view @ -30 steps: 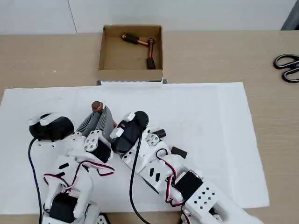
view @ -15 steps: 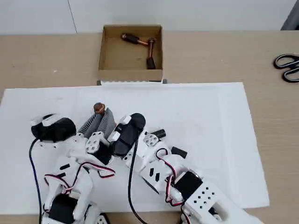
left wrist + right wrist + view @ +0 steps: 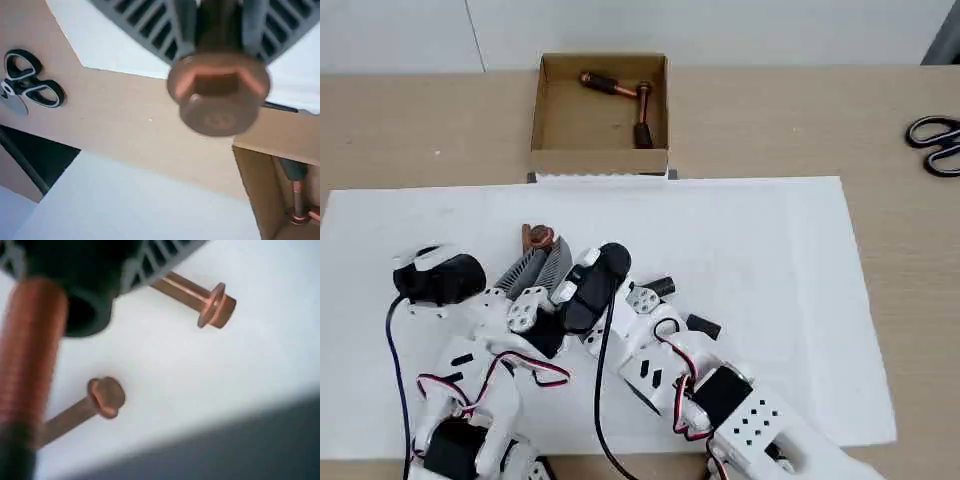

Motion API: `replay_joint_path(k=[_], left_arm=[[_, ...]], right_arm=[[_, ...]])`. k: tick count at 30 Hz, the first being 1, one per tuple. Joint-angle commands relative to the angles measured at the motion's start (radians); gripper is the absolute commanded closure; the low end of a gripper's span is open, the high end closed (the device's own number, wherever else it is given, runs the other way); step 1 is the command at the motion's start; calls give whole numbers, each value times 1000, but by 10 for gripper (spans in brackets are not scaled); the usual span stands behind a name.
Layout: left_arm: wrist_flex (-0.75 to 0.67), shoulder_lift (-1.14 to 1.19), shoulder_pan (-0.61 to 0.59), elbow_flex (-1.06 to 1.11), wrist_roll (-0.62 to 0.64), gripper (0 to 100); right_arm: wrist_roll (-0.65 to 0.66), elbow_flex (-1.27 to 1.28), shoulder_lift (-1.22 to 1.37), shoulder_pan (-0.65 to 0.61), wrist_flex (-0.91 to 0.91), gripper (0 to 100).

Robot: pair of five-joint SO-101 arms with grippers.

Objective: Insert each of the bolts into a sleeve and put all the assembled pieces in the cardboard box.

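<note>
— From above?
— Left pincer [image 3: 540, 256] clenched on a copper hex bolt [image 3: 538, 238], over the white paper sheet [image 3: 750, 260]. Ahead of it, well apart, the cardboard box [image 3: 600, 160] sits just past the paper's edge and holds two assembled pieces [image 3: 608, 84]. Bare paper lies between.
— Left wrist?
— The flanged head juts past the tips, with scissors [image 3: 27, 90] far off on the table [image 3: 125, 135].
— Right wrist?
— Right pincer [image 3: 85, 275]: grip, cannot tell. A threaded copper shaft [image 3: 30, 350] crosses close by. Beyond lie a loose flanged bolt [image 3: 200, 296] and a second loose bolt [image 3: 97, 400].

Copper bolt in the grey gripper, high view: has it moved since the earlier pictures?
Yes. The copper hex-head bolt in the left gripper has shifted slightly away from the brown cardboard box.
</note>
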Motion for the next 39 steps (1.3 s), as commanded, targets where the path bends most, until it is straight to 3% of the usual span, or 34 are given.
replay_joint_path(k=[1,5,17,27,39], left_arm=[[-17,0,-75,-2,-8,993],[-21,0,-117,-1,-6,993],[-17,0,-64,-51,2,994],[-8,0,-146,-191,26,994],[149,2,-143,-217,29,994]], right_arm=[[11,-91,-19,-5,-30,995],[11,-91,-19,-7,-30,995],[11,-87,-19,-7,-30,995],[11,-63,-19,-10,-28,995],[11,-69,-19,-13,-30,995]])
